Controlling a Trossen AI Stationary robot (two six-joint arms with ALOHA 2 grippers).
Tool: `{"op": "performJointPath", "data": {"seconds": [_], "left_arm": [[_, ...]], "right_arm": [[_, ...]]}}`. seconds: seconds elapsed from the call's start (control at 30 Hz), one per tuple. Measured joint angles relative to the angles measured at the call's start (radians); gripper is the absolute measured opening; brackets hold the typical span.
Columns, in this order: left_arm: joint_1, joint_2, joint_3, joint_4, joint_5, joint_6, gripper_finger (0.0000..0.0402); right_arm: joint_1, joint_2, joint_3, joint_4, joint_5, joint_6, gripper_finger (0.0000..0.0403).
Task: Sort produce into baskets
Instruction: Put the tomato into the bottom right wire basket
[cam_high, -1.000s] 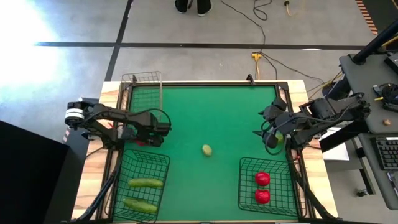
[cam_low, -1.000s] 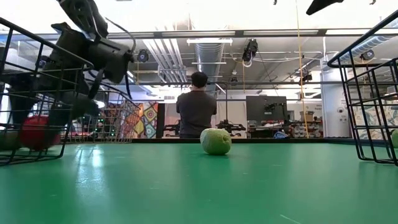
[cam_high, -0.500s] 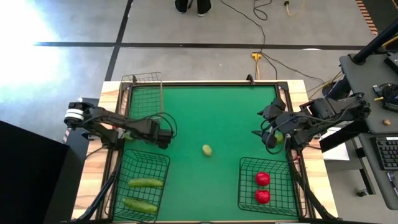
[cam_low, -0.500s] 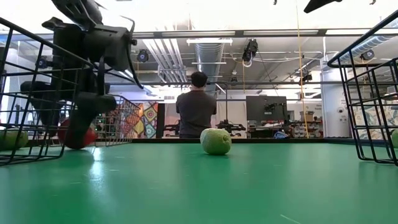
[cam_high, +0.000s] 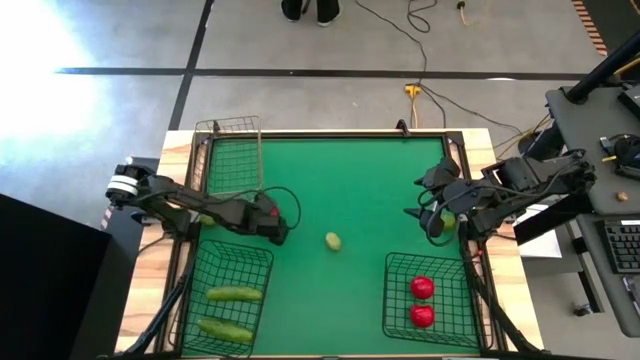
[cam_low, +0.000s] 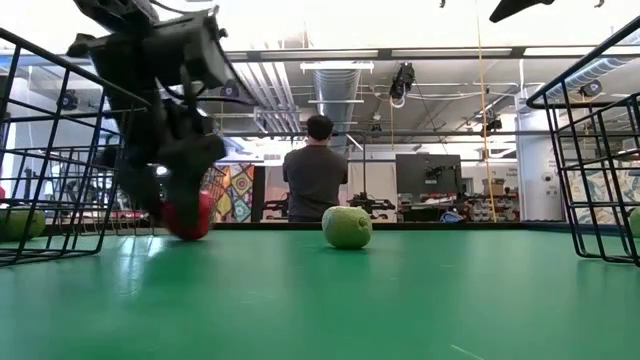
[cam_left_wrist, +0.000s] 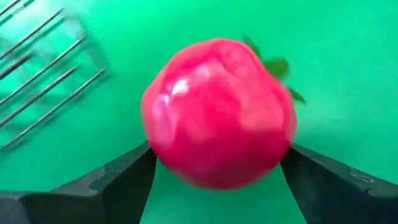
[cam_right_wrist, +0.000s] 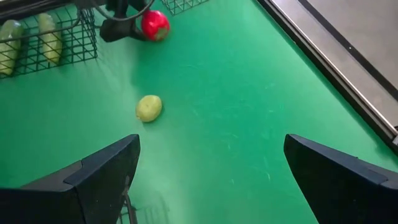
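the left gripper (cam_high: 277, 222) is squeezing a red tomato (cam_left_wrist: 217, 112) between its two fingers (cam_left_wrist: 118, 180). it hangs low over the green table (cam_high: 350, 180), with the tomato just above the mat. a small yellow-green fruit (cam_high: 332, 241) lies on the mat near it, out past its tip, toward the right arm. right next to the left gripper, on its near side, is a basket (cam_high: 230, 295) with two cucumbers (cam_high: 234, 294) lying in it. a thin basket (cam_high: 232, 155) sits on its other side, by the far edge. the right gripper (cam_high: 430, 215) waits at the other side of the table with its fingers (cam_right_wrist: 99, 171) wide apart and nothing in them. just beside it, on its near side, is a basket (cam_high: 425, 300) holding two red tomatoes (cam_high: 422, 288). a person (cam_low: 315, 170) stands far behind the table.
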Motion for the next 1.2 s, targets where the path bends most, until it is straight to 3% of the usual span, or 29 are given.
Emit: {"op": "performJointPath", "data": {"seconds": [0.53, 0.9, 1.2], "left_arm": [[0.000, 0.189, 0.102, 0.443, -0.066, 0.210, 0.0336], [0.006, 0.239, 0.171, 0.474, -0.037, 0.113, 0.0389], [0.032, 0.372, 0.280, 0.472, -0.052, -0.007, 0.0394]], "right_arm": [[0.000, 0.000, -0.085, 0.000, 0.005, 0.047, 0.0391], [0.000, 0.006, -0.172, 0.001, -0.002, 0.117, 0.0391], [0.000, 0.006, -0.211, 0.013, -0.005, 0.146, 0.0391]]}}
